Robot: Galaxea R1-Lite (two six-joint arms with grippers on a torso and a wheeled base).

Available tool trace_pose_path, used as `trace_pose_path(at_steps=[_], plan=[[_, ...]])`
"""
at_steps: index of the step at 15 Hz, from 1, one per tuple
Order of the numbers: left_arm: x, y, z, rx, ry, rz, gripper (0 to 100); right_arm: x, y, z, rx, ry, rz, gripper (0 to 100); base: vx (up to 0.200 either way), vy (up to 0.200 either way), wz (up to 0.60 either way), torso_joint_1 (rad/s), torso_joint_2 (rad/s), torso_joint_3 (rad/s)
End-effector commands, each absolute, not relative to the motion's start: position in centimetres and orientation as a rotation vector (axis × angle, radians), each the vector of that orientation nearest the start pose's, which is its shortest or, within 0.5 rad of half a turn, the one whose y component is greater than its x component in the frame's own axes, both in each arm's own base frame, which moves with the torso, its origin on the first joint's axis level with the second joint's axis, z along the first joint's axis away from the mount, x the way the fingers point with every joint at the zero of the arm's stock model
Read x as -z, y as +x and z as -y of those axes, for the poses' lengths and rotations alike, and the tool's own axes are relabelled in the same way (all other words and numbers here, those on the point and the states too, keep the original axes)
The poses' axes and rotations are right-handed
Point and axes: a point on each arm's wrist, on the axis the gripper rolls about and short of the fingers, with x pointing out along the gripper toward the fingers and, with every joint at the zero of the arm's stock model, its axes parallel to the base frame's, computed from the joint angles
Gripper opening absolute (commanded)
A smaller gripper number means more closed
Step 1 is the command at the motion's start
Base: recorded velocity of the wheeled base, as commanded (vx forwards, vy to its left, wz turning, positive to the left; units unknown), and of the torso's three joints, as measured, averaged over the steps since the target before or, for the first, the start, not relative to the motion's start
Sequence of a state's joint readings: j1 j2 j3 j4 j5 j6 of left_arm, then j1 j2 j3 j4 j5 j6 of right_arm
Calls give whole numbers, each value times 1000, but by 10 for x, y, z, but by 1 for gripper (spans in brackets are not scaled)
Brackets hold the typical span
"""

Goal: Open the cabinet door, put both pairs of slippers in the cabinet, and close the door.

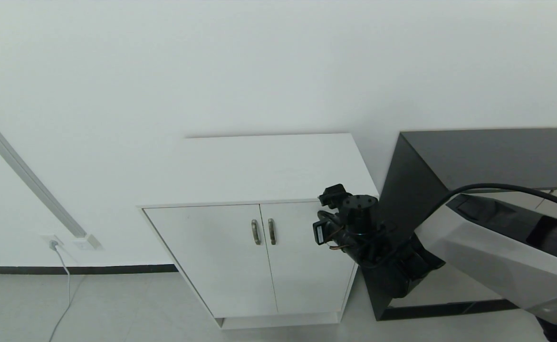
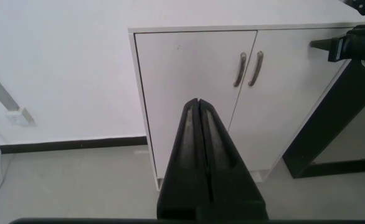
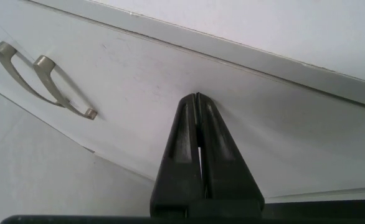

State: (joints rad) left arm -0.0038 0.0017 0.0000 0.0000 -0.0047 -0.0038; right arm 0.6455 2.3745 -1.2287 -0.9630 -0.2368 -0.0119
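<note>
This is looking like a plain office or test room: a bare white wall [image 1: 259, 61] is meeting a grey floor [image 1: 117, 308]. A cable duct [image 1: 22, 171] is running down to a socket [image 1: 52, 243], near a white cabinet [image 1: 264, 171] and a dark counter [image 1: 487, 152].

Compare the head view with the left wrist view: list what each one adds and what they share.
Head view adds: the flat top of the dark unit beside the cabinet, and the right arm's white casing. Left wrist view adds: the left pincer, shut, pointing at the cabinet front and short of it. Shared: the white cabinet with both doors closed, the handles side by side, the right pincer near the right door's upper outer corner, and the wall socket.
</note>
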Motion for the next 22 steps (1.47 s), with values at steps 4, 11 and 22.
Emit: trace_pose_path(at_steps=[4,11,22], plan=[[-76,-23,0,9,-5,-2,0,-60,371,-273,-405,-92,-166,0,0,0,0,0,0,0],[-76,-23,0,9,-6,-2,0,-76,352,-264,-412,-88,-158,0,0,0,0,0,0,0],[-76,-23,0,8,-5,-2,0,-109,272,-131,-174,-46,-86,0,0,0,0,0,0,0]])
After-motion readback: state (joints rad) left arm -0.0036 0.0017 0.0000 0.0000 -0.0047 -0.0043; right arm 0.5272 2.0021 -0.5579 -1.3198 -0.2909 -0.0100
